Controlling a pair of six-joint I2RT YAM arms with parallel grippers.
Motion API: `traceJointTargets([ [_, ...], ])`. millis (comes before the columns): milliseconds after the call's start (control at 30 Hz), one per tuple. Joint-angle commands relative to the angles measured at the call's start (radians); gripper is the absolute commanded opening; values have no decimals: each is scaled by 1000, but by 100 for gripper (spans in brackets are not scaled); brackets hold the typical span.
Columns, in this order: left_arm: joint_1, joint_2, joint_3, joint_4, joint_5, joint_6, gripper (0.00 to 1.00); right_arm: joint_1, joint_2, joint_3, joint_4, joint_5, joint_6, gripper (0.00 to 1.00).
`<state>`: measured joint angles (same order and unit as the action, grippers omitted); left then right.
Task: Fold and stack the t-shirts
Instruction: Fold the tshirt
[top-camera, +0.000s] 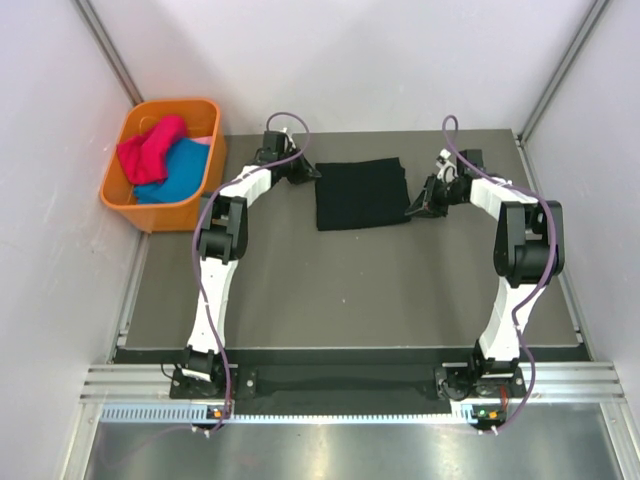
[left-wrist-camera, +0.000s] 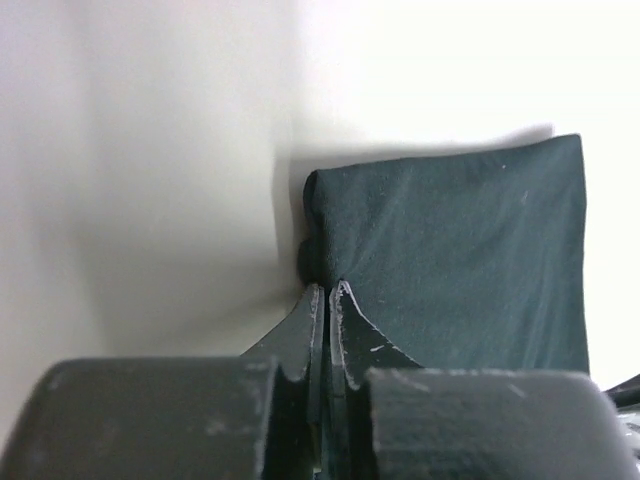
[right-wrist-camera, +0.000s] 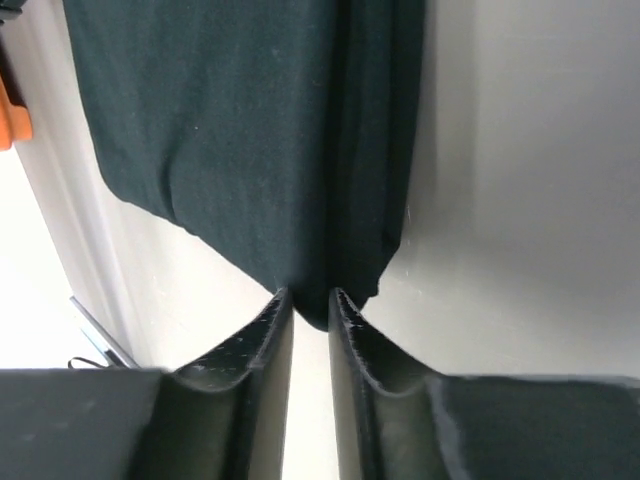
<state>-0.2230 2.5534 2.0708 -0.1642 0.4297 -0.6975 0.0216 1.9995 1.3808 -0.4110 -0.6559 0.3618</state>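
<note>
A black t-shirt (top-camera: 360, 193) lies folded into a rectangle at the back middle of the dark table. My left gripper (top-camera: 311, 172) is at its back left corner. In the left wrist view the left gripper (left-wrist-camera: 328, 290) is shut, and its tips touch the bunched corner of the shirt (left-wrist-camera: 460, 260). I cannot tell if any cloth is pinched. My right gripper (top-camera: 412, 209) is at the shirt's front right corner. In the right wrist view the right gripper (right-wrist-camera: 311, 297) is closed to a narrow gap with a lobe of the shirt (right-wrist-camera: 250, 120) between the tips.
An orange basket (top-camera: 118, 184) stands at the back left, on the mat's corner. It holds a red t-shirt (top-camera: 150, 148) and a blue one (top-camera: 180, 172). White walls close in the back and both sides.
</note>
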Motion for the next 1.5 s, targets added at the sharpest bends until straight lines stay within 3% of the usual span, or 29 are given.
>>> traceJointTargets([
  [0, 7, 39, 64, -8, -26, -2, 0, 0, -33, -18, 14, 59, -4, 11],
  [67, 10, 44, 72, -17, -34, 1, 0, -2, -62, -45, 30, 100, -6, 0],
  [300, 27, 51, 107, -81, -39, 32, 2, -2, -57, -75, 31, 166, -21, 0],
  [333, 28, 45, 113, -116, -40, 41, 15, 0, -61, -89, 37, 165, -26, 0],
  [400, 30, 28, 109, -149, -43, 70, 27, -2, -59, -88, 40, 157, -30, 0],
  [467, 30, -16, 89, -201, -46, 99, 33, -2, -59, -74, 37, 148, -29, 4],
  [567, 30, -113, 22, -270, -68, 125, 38, -2, -70, -39, -14, 214, -32, 19],
  [600, 30, -145, -4, -281, -71, 125, 38, -2, -73, 7, -61, 252, -35, 28],
  [700, 21, -292, -154, -235, -37, 110, 38, 0, -119, 47, -135, 334, -38, 40],
  [767, 13, -395, -291, -178, 13, 70, 35, 8, -160, 47, -85, 313, -21, 45],
  [800, 8, -425, -346, -62, 42, 46, 32, 14, -165, 46, -63, 261, -9, 46],
  [933, -36, -493, -556, 158, 112, -94, 27, 69, -125, 40, 99, 116, 116, 46],
  [1067, -85, -423, -574, 291, 152, -148, 24, 132, 17, 26, 372, -107, 320, 39],
  [1167, -96, -351, -595, 405, 167, -213, 24, 137, 93, 17, 529, -154, 413, 33],
  [1300, -93, -294, -607, 390, 153, -202, 24, 92, 148, -2, 522, -162, 378, 29],
  [1467, -91, -297, -641, 180, 74, -11, 21, -8, 142, -37, 362, -128, 247, 31],
])
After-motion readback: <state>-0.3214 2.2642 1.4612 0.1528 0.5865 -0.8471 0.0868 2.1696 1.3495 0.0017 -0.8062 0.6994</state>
